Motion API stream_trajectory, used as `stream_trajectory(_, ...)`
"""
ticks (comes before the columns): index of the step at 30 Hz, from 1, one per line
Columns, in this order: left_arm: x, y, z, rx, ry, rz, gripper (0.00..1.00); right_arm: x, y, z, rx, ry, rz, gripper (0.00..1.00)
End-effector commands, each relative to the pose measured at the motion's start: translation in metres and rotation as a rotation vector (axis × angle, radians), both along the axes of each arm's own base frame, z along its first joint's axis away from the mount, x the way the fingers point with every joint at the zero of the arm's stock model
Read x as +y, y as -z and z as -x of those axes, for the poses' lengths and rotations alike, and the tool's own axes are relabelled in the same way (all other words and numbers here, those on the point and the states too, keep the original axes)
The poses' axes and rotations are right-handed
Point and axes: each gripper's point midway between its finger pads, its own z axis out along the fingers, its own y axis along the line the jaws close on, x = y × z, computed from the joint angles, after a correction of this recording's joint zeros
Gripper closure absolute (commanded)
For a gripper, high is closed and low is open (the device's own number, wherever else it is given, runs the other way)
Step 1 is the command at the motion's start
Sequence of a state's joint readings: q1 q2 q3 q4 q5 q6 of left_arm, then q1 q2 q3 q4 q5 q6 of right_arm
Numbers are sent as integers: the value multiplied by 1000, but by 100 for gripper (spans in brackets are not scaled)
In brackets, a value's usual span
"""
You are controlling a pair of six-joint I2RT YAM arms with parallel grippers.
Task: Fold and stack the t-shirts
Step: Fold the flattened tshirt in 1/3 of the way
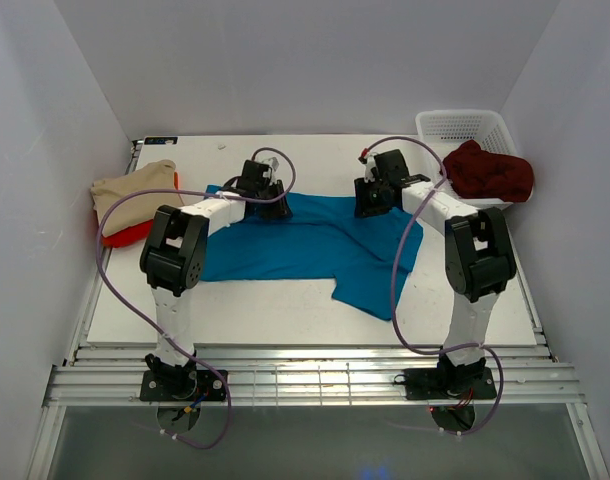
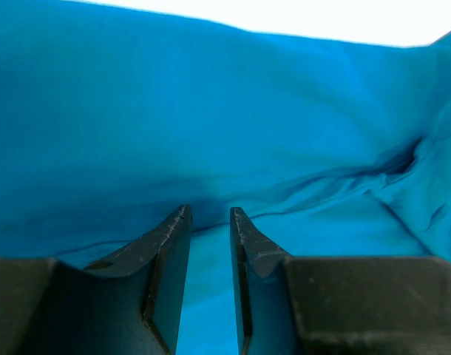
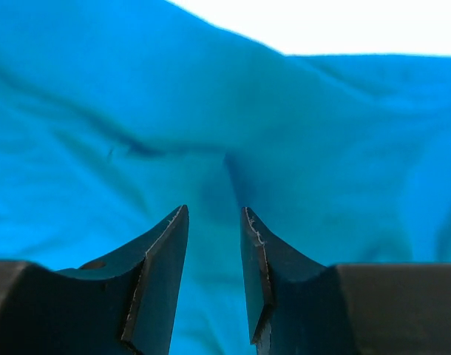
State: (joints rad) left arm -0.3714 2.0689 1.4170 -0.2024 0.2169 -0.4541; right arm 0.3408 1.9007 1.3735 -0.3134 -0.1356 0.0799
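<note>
My left fingers (image 2: 168,248) and right fingers (image 3: 165,248) are open just above the far edge of the teal blue t-shirt (image 1: 315,243), spread on the counter (image 1: 275,312).

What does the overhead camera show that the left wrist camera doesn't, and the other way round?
Only overhead: a beige cloth t-shirt on a bright red one at the left, and a dark maroon t-shirt on a white plastic lattice basket at the right. Only the left wrist: the left claw close up, its black fingers a narrow gap apart. Both: the teal blue cloth t-shirt.
</note>
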Motion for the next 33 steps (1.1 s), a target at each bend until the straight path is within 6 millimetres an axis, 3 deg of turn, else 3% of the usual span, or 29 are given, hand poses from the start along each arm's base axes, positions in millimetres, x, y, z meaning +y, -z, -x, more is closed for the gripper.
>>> stream_trajectory(1, -1, -46, -2, -97, -10, 40, 61, 16, -11, -32, -64, -10, -37, 59)
stream_trajectory(3, 1, -46, 0, -98, -12, 38, 62, 17, 0, -37, -47, -10, -28, 60)
stream_trajectory(10, 6, -44, 6, -97, -20, 23, 62, 18, 10, -43, -36, -10, -16, 60)
stream_trajectory(16, 8, -43, 7, -95, -26, 18, 62, 19, 10, -32, -19, -24, -31, 73)
stream_trajectory(21, 9, -42, 8, -95, -31, 15, 62, 19, 9, -22, 2, -34, -45, 73)
stream_trajectory(29, 9, -43, 9, -95, -32, 16, 62, 17, 14, -8, 48, -39, -40, 64)
stream_trajectory(32, 10, -43, 10, -96, -35, 18, 62, 15, 13, -5, 43, -36, -43, 76)
stream_trajectory(33, 10, -43, 10, -97, -34, 15, 62, 15, 12, -4, 38, -37, -43, 84)
